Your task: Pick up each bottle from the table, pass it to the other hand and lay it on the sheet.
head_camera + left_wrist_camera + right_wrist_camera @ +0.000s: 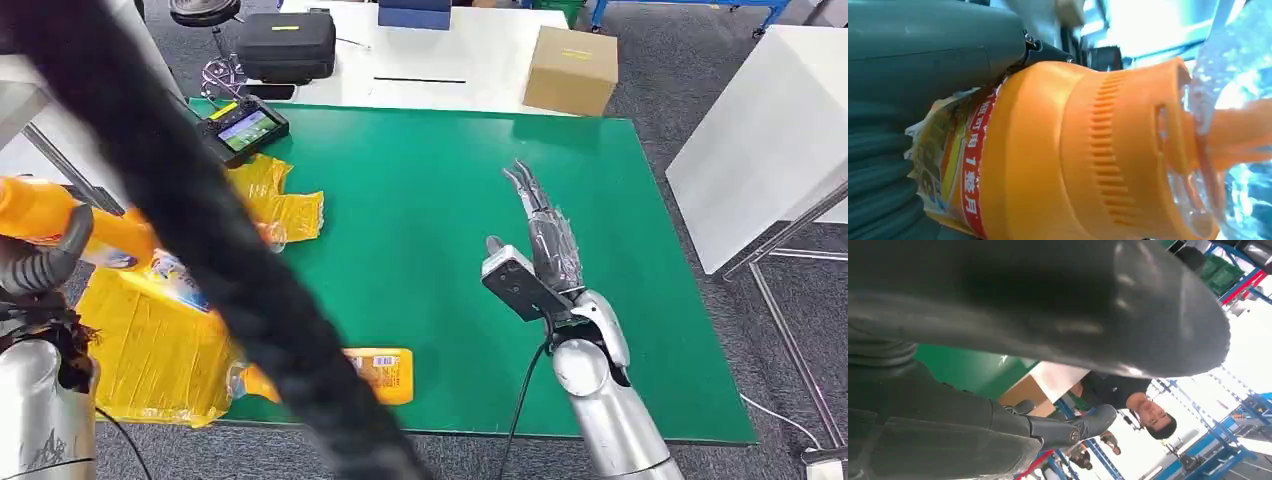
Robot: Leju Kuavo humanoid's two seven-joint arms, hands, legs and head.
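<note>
At the mat's left edge, my left hand (pixel 45 265) is gripping an orange bottle (pixel 40 212).
My right hand (pixel 545 245) is hovering over the green mat (pixel 450 190), fingers straight and empty. Its ribbed plastic collar and torn label are filling my left wrist view; another bottle (pixel 378 372) is lying beside the crinkled yellow sheet (pixel 150 350).
</note>
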